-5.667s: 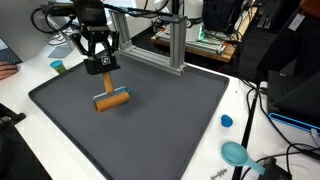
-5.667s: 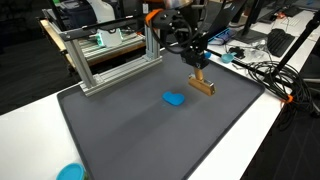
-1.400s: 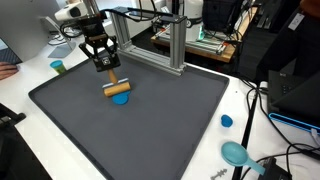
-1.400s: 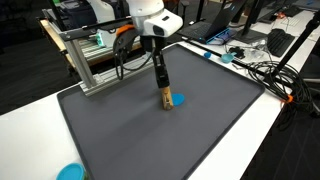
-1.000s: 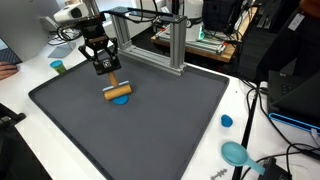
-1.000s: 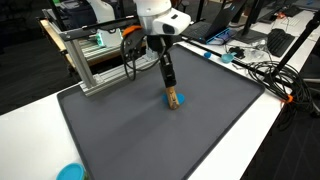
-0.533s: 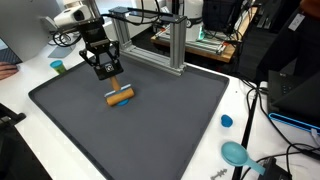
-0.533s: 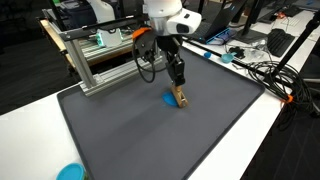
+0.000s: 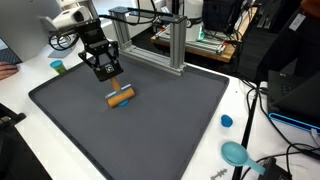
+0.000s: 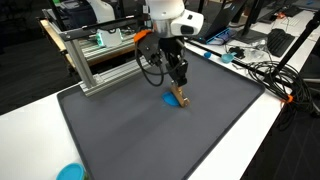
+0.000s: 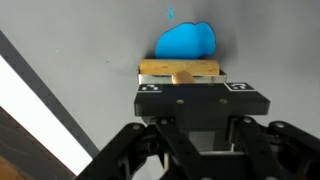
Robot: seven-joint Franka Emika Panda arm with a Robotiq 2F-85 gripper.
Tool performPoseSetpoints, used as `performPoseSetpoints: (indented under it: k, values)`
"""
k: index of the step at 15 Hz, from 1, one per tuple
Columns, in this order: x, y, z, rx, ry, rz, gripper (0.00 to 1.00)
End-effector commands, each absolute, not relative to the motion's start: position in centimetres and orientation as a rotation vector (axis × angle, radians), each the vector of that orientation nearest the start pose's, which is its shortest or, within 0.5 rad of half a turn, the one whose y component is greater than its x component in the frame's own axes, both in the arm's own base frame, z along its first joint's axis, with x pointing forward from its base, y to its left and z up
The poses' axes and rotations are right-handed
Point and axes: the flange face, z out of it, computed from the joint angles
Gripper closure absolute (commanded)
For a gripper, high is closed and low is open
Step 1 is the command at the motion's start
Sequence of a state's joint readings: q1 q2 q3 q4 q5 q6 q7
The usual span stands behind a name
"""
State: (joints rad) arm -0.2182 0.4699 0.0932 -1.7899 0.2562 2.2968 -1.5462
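Note:
My gripper (image 9: 110,78) (image 10: 177,84) hangs over the middle of the grey mat (image 9: 160,135), shut on the handle of a wooden roller (image 9: 120,97) (image 10: 181,100). The roller sits low, at or just above the mat; I cannot tell whether it touches. A small flat blue piece (image 10: 168,99) lies on the mat right beside the roller. In the wrist view the roller (image 11: 180,68) lies crosswise just past the gripper (image 11: 183,82), and the blue piece (image 11: 185,42) lies directly beyond it.
An aluminium frame (image 9: 168,42) (image 10: 105,58) stands along the mat's far edge. Off the mat are a small blue cup (image 9: 58,67), a green tub with a blue lid (image 9: 226,121) and a teal scoop (image 9: 236,153) (image 10: 70,172). Cables (image 10: 262,72) crowd one side of the table.
The gripper has carried the wooden roller a short way across the mat. The jaws stayed shut.

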Motion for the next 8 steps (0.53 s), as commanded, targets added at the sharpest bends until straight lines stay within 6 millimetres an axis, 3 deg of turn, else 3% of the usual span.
performPoseSetpoints:
  k: [1, 8]
  values:
    - [64.51, -5.4, 23.31, -2.25, -1.82, -0.227, 0.78]
    - [64.56, -4.73, 23.57, -2.141, -1.924, -0.226, 0.78]
